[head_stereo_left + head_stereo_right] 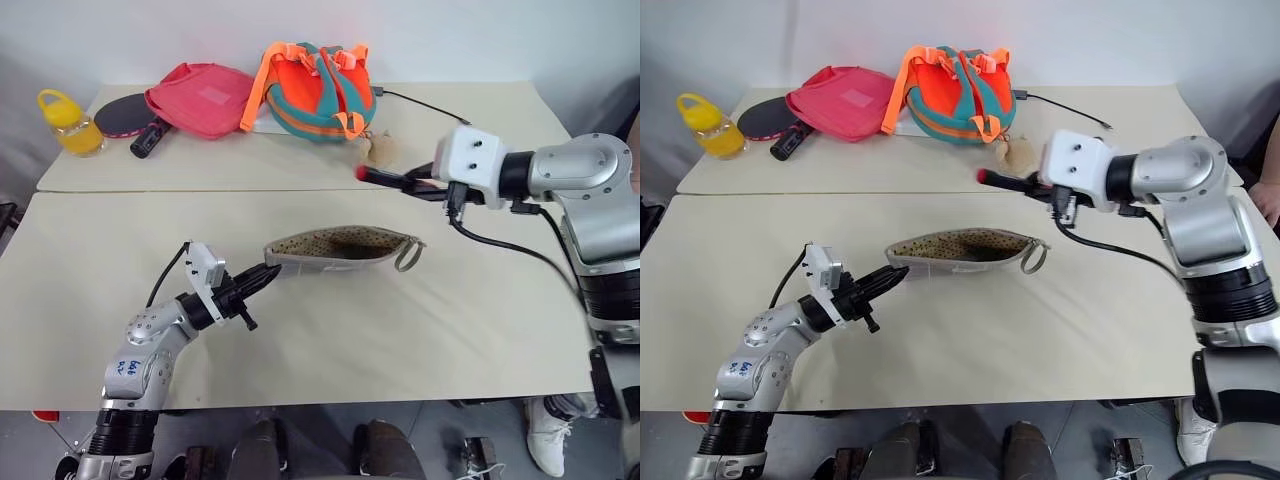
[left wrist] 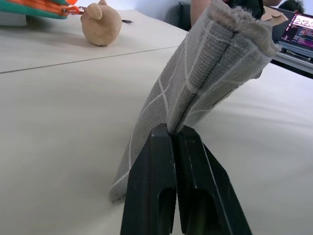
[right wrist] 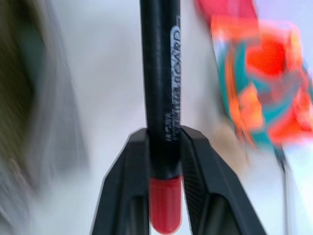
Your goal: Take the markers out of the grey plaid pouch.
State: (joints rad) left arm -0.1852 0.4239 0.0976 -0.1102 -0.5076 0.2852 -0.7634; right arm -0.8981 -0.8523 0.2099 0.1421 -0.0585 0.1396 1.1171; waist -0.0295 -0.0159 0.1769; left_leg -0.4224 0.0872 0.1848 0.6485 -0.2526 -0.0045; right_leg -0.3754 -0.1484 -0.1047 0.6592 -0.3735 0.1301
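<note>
Nearest: left hand (image 1: 268, 277) pinched shut on woven end of grey plaid pouch (image 1: 340, 250), flat fabric, mouth gaping, tan speckled lining exposed, loop at far end. Bare matte worktop (image 1: 420, 340) all round pouch. Beyond: right hand (image 1: 415, 184) clamped on smooth cylindrical red-and-black marker (image 1: 385, 178), raised clear above worktop seam.

The left gripper (image 1: 268, 279) reached level, its black fingers (image 2: 168, 161) pressed together. The right gripper (image 1: 1032, 186) hung raised, pointing leftward, fingers (image 3: 194, 169) clamped.
</note>
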